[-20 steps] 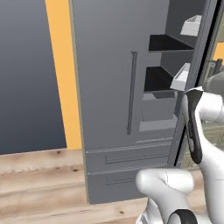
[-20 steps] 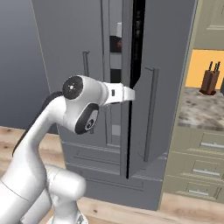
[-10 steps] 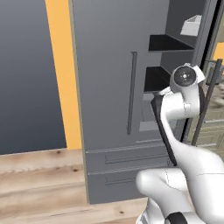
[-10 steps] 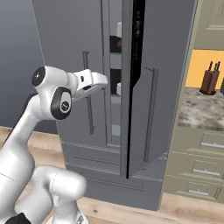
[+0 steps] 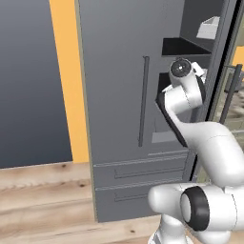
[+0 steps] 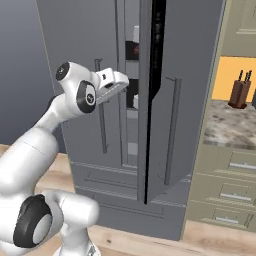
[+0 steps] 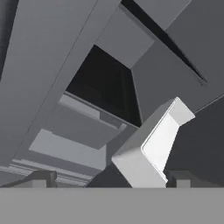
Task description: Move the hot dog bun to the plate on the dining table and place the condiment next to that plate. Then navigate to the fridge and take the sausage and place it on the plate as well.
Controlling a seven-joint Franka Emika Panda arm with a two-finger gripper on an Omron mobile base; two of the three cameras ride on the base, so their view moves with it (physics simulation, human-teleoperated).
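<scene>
The grey fridge [image 5: 119, 95] stands in front of me with its right door [image 6: 187, 110] swung open. My gripper [image 6: 123, 83] is raised at shelf height, pointing into the gap between the doors. Its dark fingertips [image 7: 41, 178] stand far apart, open, with nothing held. Just ahead of them lies a white open bin [image 7: 151, 148] on the inside of the open door. Small dark red and white items [image 6: 133, 46] show on an upper shelf; I cannot tell whether one is the sausage. The hot dog bun, the plate, the condiment and the dining table are out of view.
The open door's black edge [image 6: 150, 100] rises just right of the hand. Another white bin [image 5: 209, 27] sits higher up on the inside of the door. A knife block [image 6: 239, 90] stands on the stone counter [image 6: 227, 125] to the right, over beige drawers [image 6: 235, 187]. Wooden floor [image 5: 43, 200] lies below.
The arm has swung left and upward, bringing the hand from beside the open door to the fridge's opening. The jaws stay wide apart.
</scene>
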